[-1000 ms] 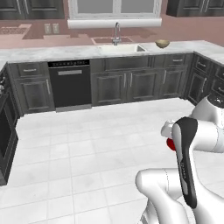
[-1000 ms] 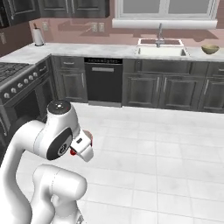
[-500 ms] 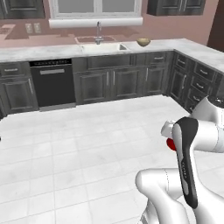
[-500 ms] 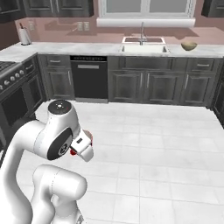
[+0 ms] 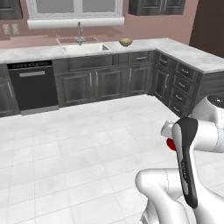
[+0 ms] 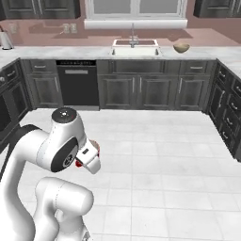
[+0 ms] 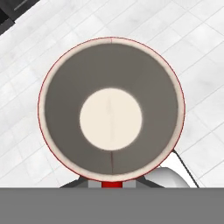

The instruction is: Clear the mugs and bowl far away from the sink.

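The gripper (image 7: 112, 186) sits at the bottom centre of the hand view, its jaws pressed together on the red mug (image 7: 111, 114), whose round mouth takes up most of that frame: a thin red rim, a dark grey inner wall and a pale cream bottom, seen straight down from above against white floor tiles.

The arm is folded back close to its own body. In the left base view the dark-striped forearm stands at the lower right, and a sliver of the red mug (image 5: 170, 144) peeks out just to its left. In the right base view the big round joint sits at the left centre, with the wrist tucked under it and a bit of the red mug (image 6: 80, 164) showing at the wrist's lower left.

The sink (image 5: 85, 47) lies in the upper left-centre of the left base view, set in the grey counter (image 5: 183, 50). The tan bowl (image 5: 126, 42) stands on the counter just right of the sink; in the right base view the bowl (image 6: 181, 47) is at upper right, beside the sink (image 6: 134, 47).
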Robot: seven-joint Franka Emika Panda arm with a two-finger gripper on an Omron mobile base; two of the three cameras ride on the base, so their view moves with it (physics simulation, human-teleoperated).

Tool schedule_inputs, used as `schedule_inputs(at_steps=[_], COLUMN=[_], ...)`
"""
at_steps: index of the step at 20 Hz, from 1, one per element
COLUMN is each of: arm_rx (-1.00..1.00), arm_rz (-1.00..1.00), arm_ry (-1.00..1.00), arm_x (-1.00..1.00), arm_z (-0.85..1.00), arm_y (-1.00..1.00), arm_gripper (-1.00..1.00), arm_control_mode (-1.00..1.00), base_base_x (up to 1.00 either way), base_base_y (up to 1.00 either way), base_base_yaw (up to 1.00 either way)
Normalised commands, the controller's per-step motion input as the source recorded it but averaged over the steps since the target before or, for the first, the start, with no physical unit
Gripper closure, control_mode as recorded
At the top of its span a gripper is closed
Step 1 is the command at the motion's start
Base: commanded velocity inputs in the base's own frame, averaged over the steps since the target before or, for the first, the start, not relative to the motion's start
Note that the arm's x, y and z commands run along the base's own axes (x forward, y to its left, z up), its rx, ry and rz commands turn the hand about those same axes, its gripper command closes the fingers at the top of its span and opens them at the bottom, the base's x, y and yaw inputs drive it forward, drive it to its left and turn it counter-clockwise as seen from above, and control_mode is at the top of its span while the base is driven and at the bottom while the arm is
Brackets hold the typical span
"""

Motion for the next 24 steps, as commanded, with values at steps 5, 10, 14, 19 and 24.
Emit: schedule_inputs(at_steps=[5, 10, 14, 19, 24], arm_rx=[0.00, 0.00, 0.00, 0.00, 0.00], arm_rz=[0.00, 0.00, 0.00, 0.00, 0.00], arm_ry=[0.00, 0.00, 0.00, 0.00, 0.00], arm_x=[0.00, 0.00, 0.00, 0.00, 0.00], arm_z=[0.00, 0.00, 0.00, 0.00, 0.00], arm_y=[0.00, 0.00, 0.00, 0.00, 0.00], arm_gripper=[1.00, 1.00, 1.00, 1.00, 1.00], arm_control_mode=[1.00, 1.00, 1.00, 1.00, 1.00], base_base_x=[-0.17, -0.18, -0.40, -0.60, -0.57], base_base_y=[-0.38, -0.23, -0.20, -0.07, 0.00], base_base_yaw=[-0.20, -0.20, -0.19, -0.17, -0.16])
